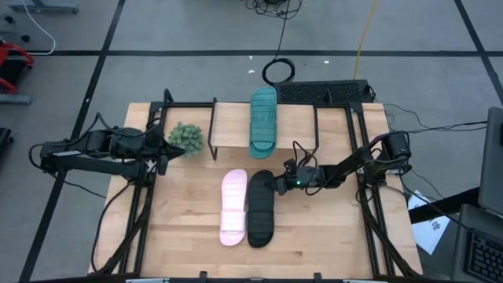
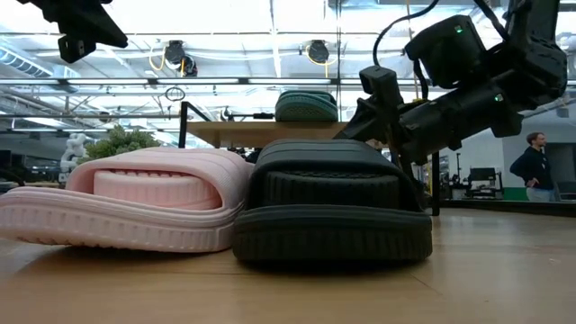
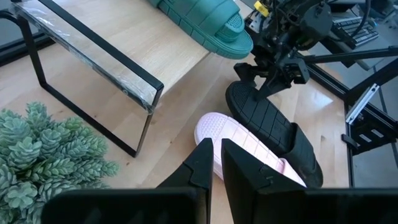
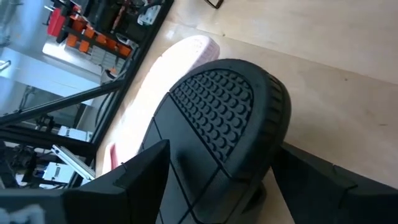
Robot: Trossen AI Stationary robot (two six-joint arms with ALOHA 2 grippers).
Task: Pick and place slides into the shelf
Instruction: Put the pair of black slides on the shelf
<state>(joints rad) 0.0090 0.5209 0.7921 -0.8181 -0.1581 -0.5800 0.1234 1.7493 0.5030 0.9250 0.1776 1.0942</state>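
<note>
The teal slide (image 1: 263, 119) lies sole-down on the shelf's light plank (image 1: 232, 118), toe toward the table's near edge. The pink slide (image 1: 233, 207) and the black slide (image 1: 260, 208) lie side by side on the tabletop in front of the shelf. My right gripper (image 1: 277, 185) reaches in from the right and is part open around the black slide's far end. My left gripper (image 1: 163, 151) hovers shut at the table's left, beside a small plant. In the left wrist view, the pink slide (image 3: 236, 140) and the black slide (image 3: 273, 124) lie beyond my left fingers. My right gripper is part open around the black slide at its heel end (image 4: 217, 106), one finger (image 4: 146, 171) to each side, lying across its width. It comes slanting down from the table's right and far side. The slide's toe end (image 2: 333, 225) rests on the table; whether the heel is raised, I cannot tell.
A small green potted plant (image 1: 186, 137) stands by the shelf's left legs, just ahead of my left gripper. The shelf's thin black legs (image 3: 134, 127) leave a gap under the plank. Black frame rails run along both table sides. A person (image 2: 533, 171) stands far behind.
</note>
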